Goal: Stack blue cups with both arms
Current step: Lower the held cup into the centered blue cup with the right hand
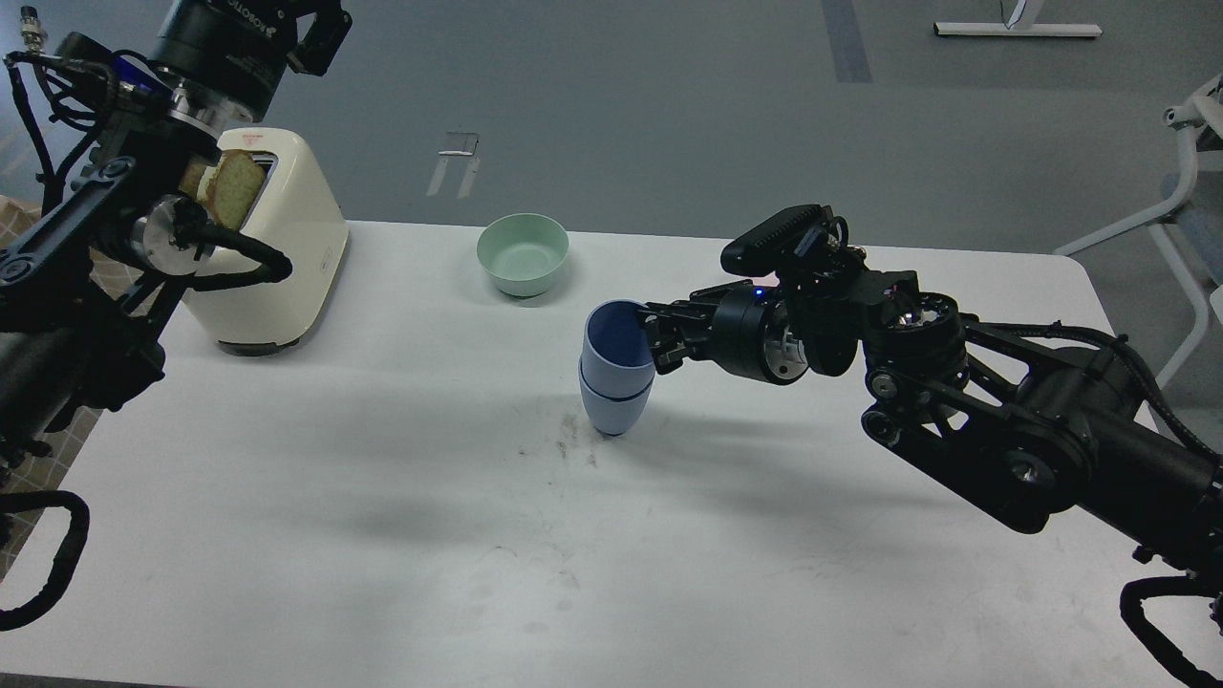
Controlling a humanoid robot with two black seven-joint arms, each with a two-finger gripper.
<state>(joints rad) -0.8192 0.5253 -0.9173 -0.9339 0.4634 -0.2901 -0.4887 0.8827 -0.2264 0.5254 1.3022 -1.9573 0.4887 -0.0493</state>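
Two slate-blue cups stand nested near the table's middle. The upper cup (613, 355) sits inside the lower cup (611, 409) and leans slightly right. My right gripper (657, 336) reaches in from the right and is shut on the right rim of the upper cup. My left arm is raised at the far left, well away from the cups. Only its gripper body (234, 38) shows at the top edge, and its fingers are cut off by the frame.
A cream toaster (287, 258) holding a bread slice (229, 182) stands at the back left, just behind my left arm. A mint-green bowl (523, 253) sits at the back centre. The white table (382, 535) has dark scuffs beside the cups.
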